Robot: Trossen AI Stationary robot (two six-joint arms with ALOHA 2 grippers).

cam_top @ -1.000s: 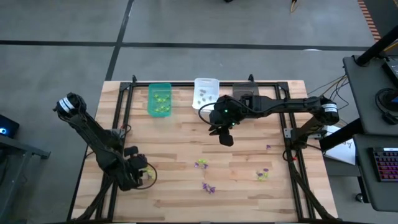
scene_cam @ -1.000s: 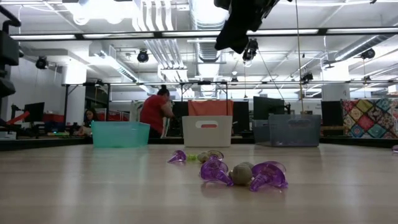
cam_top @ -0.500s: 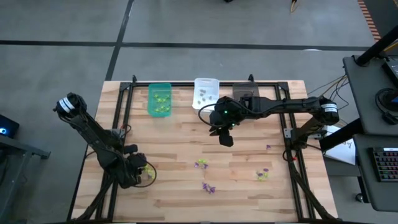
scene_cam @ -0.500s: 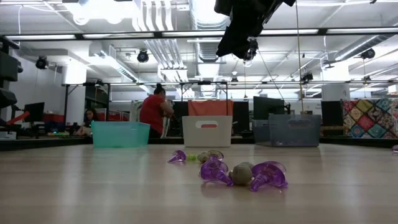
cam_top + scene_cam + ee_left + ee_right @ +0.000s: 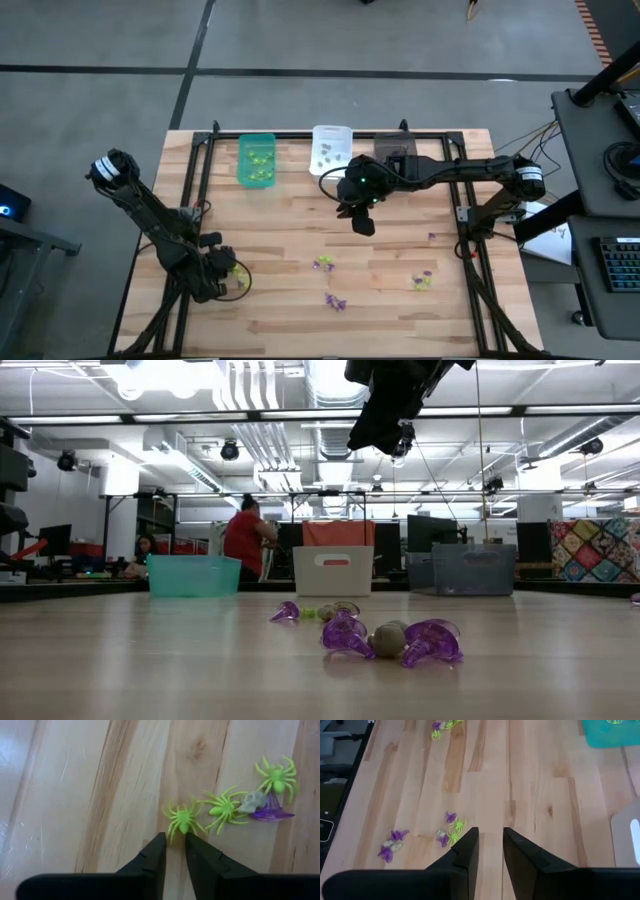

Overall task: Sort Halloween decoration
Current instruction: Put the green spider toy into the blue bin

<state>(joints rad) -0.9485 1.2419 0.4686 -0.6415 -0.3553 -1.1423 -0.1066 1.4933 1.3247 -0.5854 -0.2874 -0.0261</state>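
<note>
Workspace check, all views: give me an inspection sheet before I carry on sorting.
Surface: pale wooden slatted table, dry.
Job's things: yellow-green plastic spiders, purple trinkets, scattered; some spiders in the green bin and grey skulls in the white bin.
Clutter: nothing seen.
Grippers: left gripper low, narrow gap, holding nothing, a spider just beyond its tips; right gripper raised mid-table, empty.
Cables: bundle on the right arm.
Surroundings: person in red beyond the table.

Yellow-green spiders, purple trinkets, pale striped wooden table

Grey bin under right arm
</note>
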